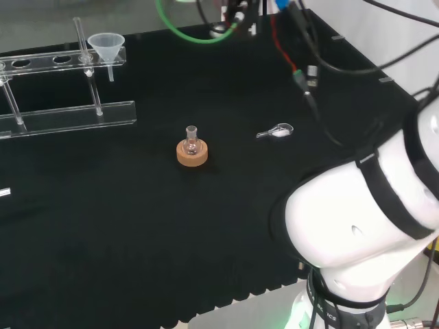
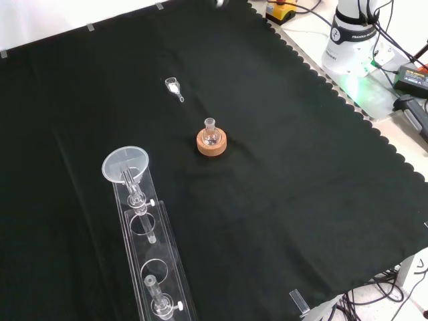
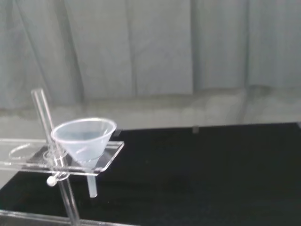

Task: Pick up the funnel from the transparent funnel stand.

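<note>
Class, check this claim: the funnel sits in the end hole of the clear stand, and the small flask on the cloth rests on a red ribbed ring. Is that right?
Not quite. The funnel does sit in the end hole of the stand, but the flask rests on a cork ring, not a red ribbed one. The front view shows its tan colour plainly, and the head view agrees.

Stand [image 1: 62,116] cut by head view's edge at 9 o'clock; far end lost. In front view, stand [image 2: 150,254] runs off edge at 6 o'clock. In wrist view, its shelf [image 3: 56,157] and upright rod [image 3: 61,188] are clipped by frame. Small flask [image 1: 191,139] on cork ring [image 1: 192,153]: contents too small to tell. Scoop [image 1: 276,131] at 3 o'clock of flask: white powder lies in it.
</note>
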Available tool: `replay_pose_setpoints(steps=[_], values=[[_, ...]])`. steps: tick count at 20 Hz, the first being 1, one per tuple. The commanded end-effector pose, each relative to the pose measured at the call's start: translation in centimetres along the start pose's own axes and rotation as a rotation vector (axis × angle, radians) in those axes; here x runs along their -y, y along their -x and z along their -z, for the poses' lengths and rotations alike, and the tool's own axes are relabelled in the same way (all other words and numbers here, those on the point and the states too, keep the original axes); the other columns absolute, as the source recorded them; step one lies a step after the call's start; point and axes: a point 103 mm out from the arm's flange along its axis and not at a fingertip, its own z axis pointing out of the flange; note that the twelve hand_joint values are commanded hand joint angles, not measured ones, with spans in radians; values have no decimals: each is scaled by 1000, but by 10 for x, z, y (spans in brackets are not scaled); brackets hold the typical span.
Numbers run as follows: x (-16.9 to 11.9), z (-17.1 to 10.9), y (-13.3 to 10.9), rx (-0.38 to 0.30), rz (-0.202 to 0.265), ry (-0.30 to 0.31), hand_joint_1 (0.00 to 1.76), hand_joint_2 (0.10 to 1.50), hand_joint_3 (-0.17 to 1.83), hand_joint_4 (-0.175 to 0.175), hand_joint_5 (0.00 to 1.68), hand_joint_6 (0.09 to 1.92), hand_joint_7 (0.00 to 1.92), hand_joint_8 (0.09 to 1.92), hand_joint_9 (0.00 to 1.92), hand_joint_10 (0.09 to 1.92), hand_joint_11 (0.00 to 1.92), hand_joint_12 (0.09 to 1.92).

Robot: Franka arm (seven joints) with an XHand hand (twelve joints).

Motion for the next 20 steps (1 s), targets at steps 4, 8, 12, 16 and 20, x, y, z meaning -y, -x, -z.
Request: replay_pose_setpoints(steps=[4, 8, 12, 16, 20], values=[[-115, -99, -128, -7, 70, -186, 152, 816, 47, 2, 0, 87, 0, 87, 0, 87, 0, 640], [-130, -114, -133, 13, 74, -271, 157, 818, 42, 3, 0, 87, 0, 87, 0, 87, 0, 683], [-141, -127, -131, 7, 54, -337, 161, 818, 40, 4, 0, 87, 0, 87, 0, 87, 0, 700], [-148, -138, -121, -29, 52, -405, 162, 818, 39, 4, 0, 87, 0, 87, 0, 87, 0, 702], [-153, -153, -106, -28, 23, -467, 159, 820, 39, 4, 0, 87, 0, 87, 0, 87, 0, 699]])
